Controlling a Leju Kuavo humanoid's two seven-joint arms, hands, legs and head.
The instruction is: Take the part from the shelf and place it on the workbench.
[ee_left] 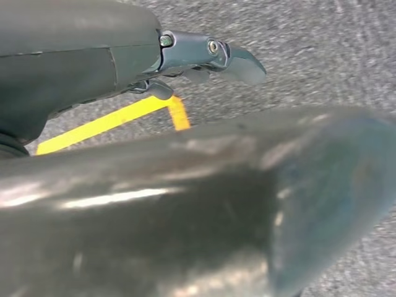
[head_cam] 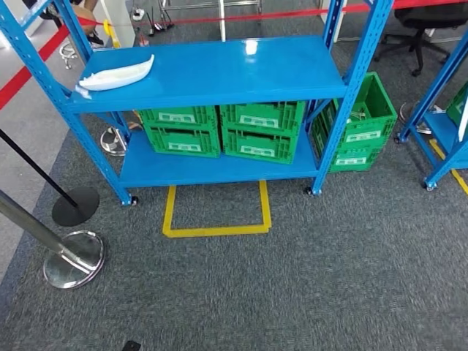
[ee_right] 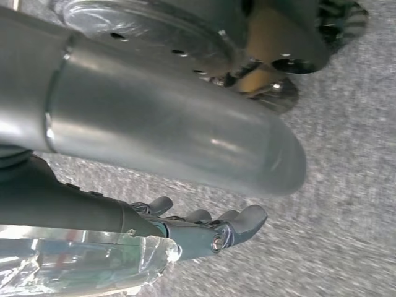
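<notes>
Grey carpet [head_cam: 309, 278] lies under both hands. The left hand [ee_left: 140, 68] hangs over it with its fingers [ee_left: 242, 62] stretched out straight and holding nothing; just beyond these fingers a corner of yellow tape [ee_left: 175, 111] is seen on the floor. The right hand [ee_right: 187, 232] also hangs over the carpet, its fingers [ee_right: 247, 216] slightly curled and a little apart, with nothing between them. Close beside this hand, on the side away from the thumb, there is some clear crinkled plastic [ee_right: 88, 263]; I cannot tell if the hand touches it.

Farther ahead of the hands, the yellow tape marks three sides of a square [head_cam: 218, 216] on the floor, just in front of a blue shelf [head_cam: 221, 73]. To the left of the square stand two round post bases [head_cam: 74, 256]. On the lower board of the shelf there are green crates [head_cam: 221, 130], side by side, and more green crates [head_cam: 361, 124] stand near the shelf's right end.

The white part [head_cam: 117, 74], long and narrow, lies flat on the top board near its left end, well apart from both hands.
</notes>
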